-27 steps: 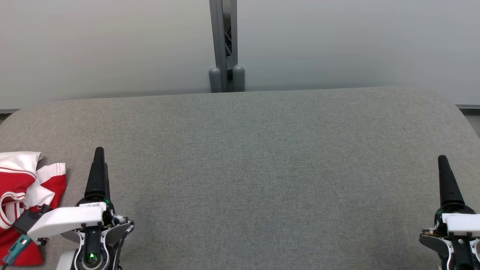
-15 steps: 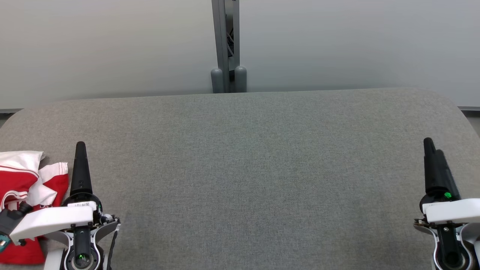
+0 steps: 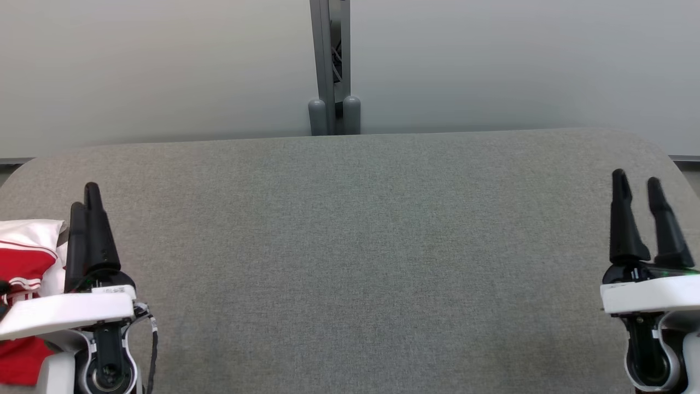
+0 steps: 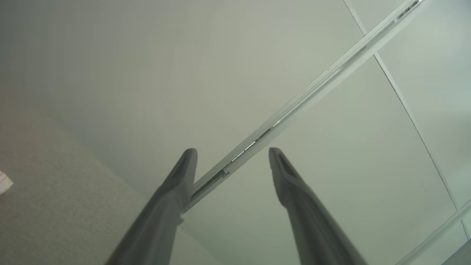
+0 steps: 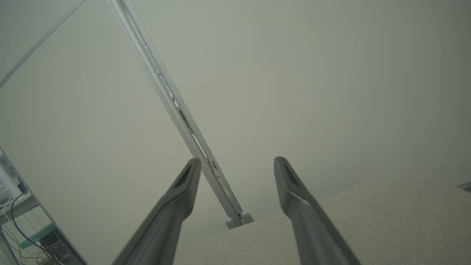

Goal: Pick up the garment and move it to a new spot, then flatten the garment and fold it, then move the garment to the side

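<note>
One crumpled red-and-white fabric garment (image 3: 24,257) lies at the left edge of one grey cloth-covered table (image 3: 350,246). Two arms: left gripper (image 3: 84,198) and right gripper (image 3: 636,178) hover, fingers pointing forward, jaws spread, empty.

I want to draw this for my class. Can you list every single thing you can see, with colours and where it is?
garment: one, red and white, crumpled, at the table's left edge
table: one, grey fabric top, across the middle
wall panels: two, pale grey, behind the table
post: one, grey, between the panels
post caps: two, grey, rounded, at the post's foot
left gripper: one, black jaws apart, holding nothing, lower left beside the garment
right gripper: one, black jaws apart, holding nothing, lower right
</note>
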{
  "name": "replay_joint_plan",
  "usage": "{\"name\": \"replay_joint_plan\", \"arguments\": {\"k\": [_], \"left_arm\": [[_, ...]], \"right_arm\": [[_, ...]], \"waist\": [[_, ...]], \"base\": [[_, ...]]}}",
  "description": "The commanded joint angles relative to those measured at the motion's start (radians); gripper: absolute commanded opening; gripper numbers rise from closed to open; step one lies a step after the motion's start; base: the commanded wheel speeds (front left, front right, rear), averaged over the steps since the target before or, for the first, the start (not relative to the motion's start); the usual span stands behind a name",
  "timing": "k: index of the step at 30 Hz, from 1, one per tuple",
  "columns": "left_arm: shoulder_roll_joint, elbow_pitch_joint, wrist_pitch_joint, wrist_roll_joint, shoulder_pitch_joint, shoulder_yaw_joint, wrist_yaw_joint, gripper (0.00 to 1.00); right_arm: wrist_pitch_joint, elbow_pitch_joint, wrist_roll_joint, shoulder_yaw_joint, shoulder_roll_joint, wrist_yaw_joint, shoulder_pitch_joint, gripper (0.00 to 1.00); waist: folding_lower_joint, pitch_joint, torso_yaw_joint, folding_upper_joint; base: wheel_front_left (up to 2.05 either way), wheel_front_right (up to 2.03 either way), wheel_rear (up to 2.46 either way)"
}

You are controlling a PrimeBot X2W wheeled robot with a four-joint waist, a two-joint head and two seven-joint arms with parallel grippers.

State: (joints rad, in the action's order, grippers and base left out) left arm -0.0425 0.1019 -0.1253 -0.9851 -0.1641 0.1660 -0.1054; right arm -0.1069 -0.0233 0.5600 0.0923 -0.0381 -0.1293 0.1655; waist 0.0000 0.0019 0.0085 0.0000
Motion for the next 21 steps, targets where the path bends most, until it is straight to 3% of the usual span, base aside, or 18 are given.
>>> {"name": "replay_joint_plan", "arguments": {"k": [1, 13, 21], "left_arm": [[-0.006, -0.031, -0.008, 0.042, -0.001, -0.007, 0.009, 1.00], [-0.007, -0.105, -0.039, 0.393, 0.035, -0.141, 0.142, 1.00], [-0.007, -0.076, -0.057, 0.572, 0.061, -0.206, 0.196, 1.00]], "right_arm": [[-0.013, 0.022, -0.040, 0.010, -0.008, -0.002, 0.024, 1.00], [-0.047, 0.011, -0.250, -0.033, -0.008, -0.002, 0.005, 1.00], [-0.067, 0.024, -0.327, -0.044, -0.010, -0.002, -0.005, 1.00]], "waist": [[0.0000, 0.000, -0.001, 0.0000], [0.0000, 0.003, -0.009, 0.0000], [0.0000, 0.007, -0.009, 0.0000]], "base": [[0.00, 0.00, 0.00], [0.00, 0.00, 0.00], [0.00, 0.00, 0.00]]}}
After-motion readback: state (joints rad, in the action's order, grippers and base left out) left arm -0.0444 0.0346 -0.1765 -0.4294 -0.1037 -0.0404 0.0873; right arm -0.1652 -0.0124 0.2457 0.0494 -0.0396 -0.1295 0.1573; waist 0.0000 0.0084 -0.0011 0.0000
